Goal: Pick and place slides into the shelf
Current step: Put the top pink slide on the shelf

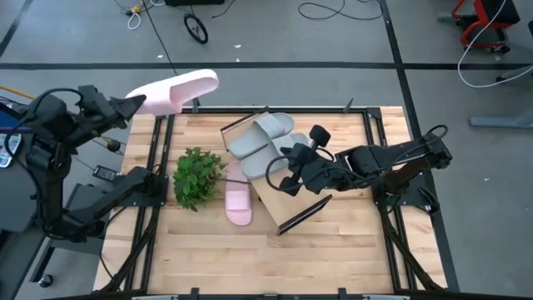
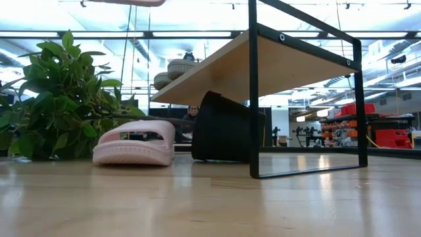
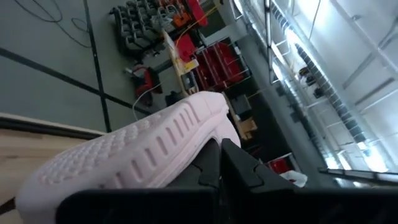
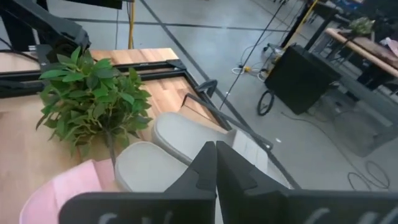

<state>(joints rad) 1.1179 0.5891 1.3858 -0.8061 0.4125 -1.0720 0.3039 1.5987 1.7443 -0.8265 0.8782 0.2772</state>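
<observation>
High view: four slides. Two grey slides (image 1: 261, 135) on shelf (image 1: 293, 193), side by side. One pink slide (image 1: 238, 198) beside plant (image 1: 197, 177). Another pink slide (image 1: 176, 90) clamped in left gripper (image 1: 133, 104), lengthwise across. Right gripper (image 1: 291, 167) closed, empty.

In the low view, the raised light pink slide sandal (image 2: 125, 2) is cut off by the top edge, only a sliver showing. The light-wood shelf board with its thin dark metal frame (image 2: 263, 66) hides most of the two grey slide sandals (image 2: 176, 68) lying on it. In the high view, the green leafy plant (image 1: 196, 177) stands just left of the pink sandal on the tabletop (image 1: 237, 198).
</observation>
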